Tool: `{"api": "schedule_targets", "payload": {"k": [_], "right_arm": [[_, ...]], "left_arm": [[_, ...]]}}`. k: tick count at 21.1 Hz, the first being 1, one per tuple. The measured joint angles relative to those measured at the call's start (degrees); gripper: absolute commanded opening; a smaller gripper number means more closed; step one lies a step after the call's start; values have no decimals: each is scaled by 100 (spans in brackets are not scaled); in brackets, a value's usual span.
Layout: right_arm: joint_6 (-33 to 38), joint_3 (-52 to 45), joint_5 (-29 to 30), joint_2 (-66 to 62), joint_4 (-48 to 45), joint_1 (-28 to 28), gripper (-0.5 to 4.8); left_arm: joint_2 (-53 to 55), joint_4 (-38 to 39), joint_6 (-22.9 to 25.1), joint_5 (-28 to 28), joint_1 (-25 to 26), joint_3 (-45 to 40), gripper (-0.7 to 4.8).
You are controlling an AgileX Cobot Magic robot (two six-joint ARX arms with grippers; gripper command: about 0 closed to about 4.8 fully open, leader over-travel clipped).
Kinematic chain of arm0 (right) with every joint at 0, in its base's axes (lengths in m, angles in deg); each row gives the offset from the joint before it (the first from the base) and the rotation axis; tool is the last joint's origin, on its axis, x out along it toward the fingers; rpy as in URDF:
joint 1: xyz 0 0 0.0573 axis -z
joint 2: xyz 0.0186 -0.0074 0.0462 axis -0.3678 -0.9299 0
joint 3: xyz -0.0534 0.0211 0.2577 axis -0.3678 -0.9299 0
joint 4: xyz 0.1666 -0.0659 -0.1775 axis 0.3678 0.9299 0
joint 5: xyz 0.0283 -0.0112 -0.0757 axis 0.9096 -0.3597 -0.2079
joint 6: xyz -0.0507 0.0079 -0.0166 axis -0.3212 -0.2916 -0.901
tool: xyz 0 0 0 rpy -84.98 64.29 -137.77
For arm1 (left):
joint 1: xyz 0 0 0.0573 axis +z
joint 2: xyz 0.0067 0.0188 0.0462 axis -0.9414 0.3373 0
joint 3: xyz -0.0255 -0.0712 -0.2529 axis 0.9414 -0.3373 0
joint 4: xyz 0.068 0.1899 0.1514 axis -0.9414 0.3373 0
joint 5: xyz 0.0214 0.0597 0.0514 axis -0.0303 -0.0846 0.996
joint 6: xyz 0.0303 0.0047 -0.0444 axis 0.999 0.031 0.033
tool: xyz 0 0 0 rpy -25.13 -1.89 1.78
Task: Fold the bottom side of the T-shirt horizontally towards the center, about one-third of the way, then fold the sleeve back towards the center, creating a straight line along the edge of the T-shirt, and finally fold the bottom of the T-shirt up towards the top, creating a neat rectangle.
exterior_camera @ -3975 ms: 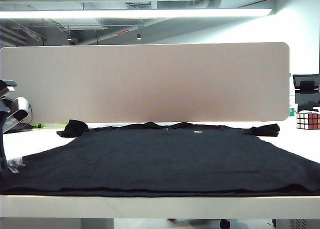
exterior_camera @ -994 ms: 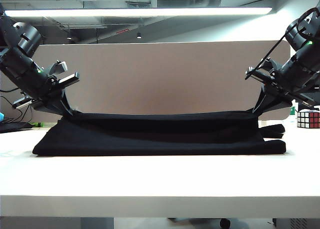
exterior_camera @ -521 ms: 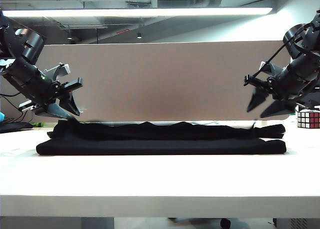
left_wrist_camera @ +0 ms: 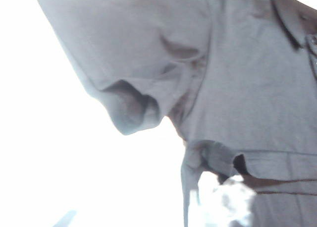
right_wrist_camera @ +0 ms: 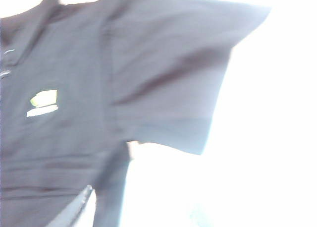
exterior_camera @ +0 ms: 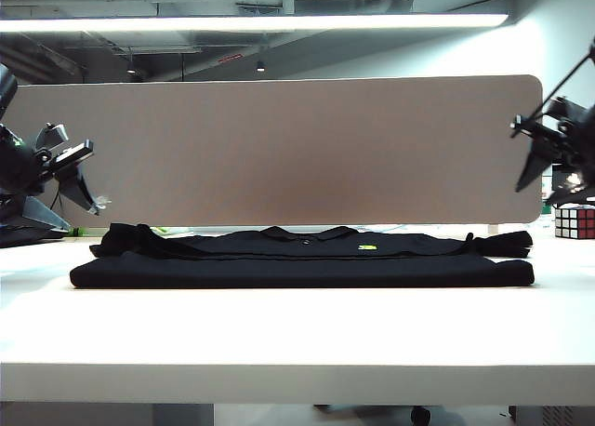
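On the white table (exterior_camera: 297,333), near the middle of the exterior view, the T-shirt (exterior_camera: 302,259) lies as a long, low black band, its front part doubled over the rest. This is why it looks so flat and narrow: the lower third seems to be folded toward the collar already, and the folded edge (exterior_camera: 302,275) runs straight along the near side. The small green mark (exterior_camera: 368,247) sits on top, a little toward 3 o'clock from the centre.

The left gripper (exterior_camera: 70,179) hangs in the air at 9 o'clock of the shirt, well apart from the cloth. Its fingers stand apart with nothing between them, I judge because the cloth is laid down. The right gripper (exterior_camera: 548,170) hangs at 3 o'clock, also clear of the shirt; its fingers look spread and empty, although it is partly cut by the picture's border.

Both wrist views look down on the sleeves. The left sleeve (left_wrist_camera: 133,83) and the right sleeve (right_wrist_camera: 183,88) each stick out sideways beyond the body of the shirt. For this reason I think the sleeve fold is the next step, and each arm waits on its own side for it.

A puzzle cube (exterior_camera: 573,221) rests at 3 o'clock, apart from the shirt.
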Motion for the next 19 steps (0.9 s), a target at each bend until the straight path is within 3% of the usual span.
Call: {"api": "schedule_targets", "payload": {"k": [1, 2, 8, 15, 19], "right_arm": [[26, 107, 72, -138, -63, 125, 262], [85, 186, 216, -280, -197, 236, 267], [282, 317, 455, -796, -389, 166, 267], [599, 566, 452, -1093, -387, 201, 267], [616, 962, 455, -1311, -391, 212, 267]], "left_arm": [[0, 0, -9, 4, 57, 0, 311], [0, 22, -28, 9, 87, 4, 317], [190, -518, -39, 42, 146, 90, 319], [1108, 470, -74, -214, 402, 1414, 346], [1482, 632, -168, -363, 363, 1941, 346]]}}
